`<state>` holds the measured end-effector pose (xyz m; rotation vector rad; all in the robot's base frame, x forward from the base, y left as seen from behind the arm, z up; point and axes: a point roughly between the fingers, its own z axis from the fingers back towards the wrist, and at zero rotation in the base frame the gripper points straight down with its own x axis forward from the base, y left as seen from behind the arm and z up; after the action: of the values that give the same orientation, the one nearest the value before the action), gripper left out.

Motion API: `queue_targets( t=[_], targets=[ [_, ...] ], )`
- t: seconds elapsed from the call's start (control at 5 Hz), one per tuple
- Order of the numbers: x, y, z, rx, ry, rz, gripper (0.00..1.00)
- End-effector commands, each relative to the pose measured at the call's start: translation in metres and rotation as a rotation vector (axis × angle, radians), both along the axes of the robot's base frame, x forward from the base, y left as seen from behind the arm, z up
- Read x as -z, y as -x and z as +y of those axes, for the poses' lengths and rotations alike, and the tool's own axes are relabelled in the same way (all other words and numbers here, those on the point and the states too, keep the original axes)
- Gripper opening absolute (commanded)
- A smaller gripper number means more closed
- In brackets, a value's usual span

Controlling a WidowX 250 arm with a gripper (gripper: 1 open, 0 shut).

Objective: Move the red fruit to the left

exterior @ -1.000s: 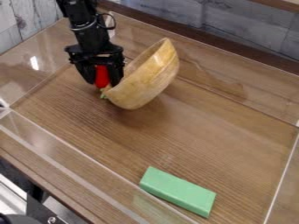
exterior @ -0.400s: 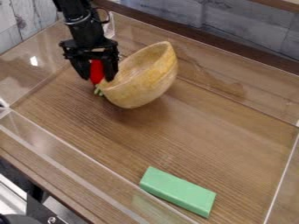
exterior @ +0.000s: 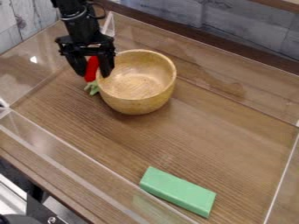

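Observation:
The red fruit (exterior: 89, 69) is a small glossy red piece held between the fingers of my black gripper (exterior: 89, 72), just left of the wooden bowl (exterior: 138, 81). A bit of green (exterior: 91, 88) shows below it near the table. The gripper is shut on the fruit, hanging from the arm at the upper left. The bowl sits nearly upright on the table, its rim close to the gripper's right finger.
A flat green rectangular block (exterior: 177, 191) lies near the front right. Clear plastic walls (exterior: 30, 48) ring the wooden table. A grey plank wall runs along the back.
The gripper has moved left and slightly back with the red fruit. The bowl, earlier tipped up on its side, has settled back to nearly upright.

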<state>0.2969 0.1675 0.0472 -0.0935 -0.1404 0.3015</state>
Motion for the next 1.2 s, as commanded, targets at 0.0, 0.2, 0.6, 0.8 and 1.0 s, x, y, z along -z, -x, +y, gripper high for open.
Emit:
queue_targets(
  t=[0.0, 0.2, 0.6, 0.8, 1.0],
  targets=[
    [-0.0142, -0.0063, 0.0119, -0.016, -0.038, -0.046, 0.0],
    [-0.0119, -0.0072, 0.0128, -0.017, -0.039, -0.044, 0.0],
    [-0.0078, -0.0089, 0.0148, -0.02, -0.041, -0.04, 0.0],
    [-0.006, -0.0097, 0.0157, -0.022, -0.042, -0.038, 0.0],
    [-0.0045, -0.0105, 0.0168, -0.024, -0.043, -0.036, 0.0]
  ],
)
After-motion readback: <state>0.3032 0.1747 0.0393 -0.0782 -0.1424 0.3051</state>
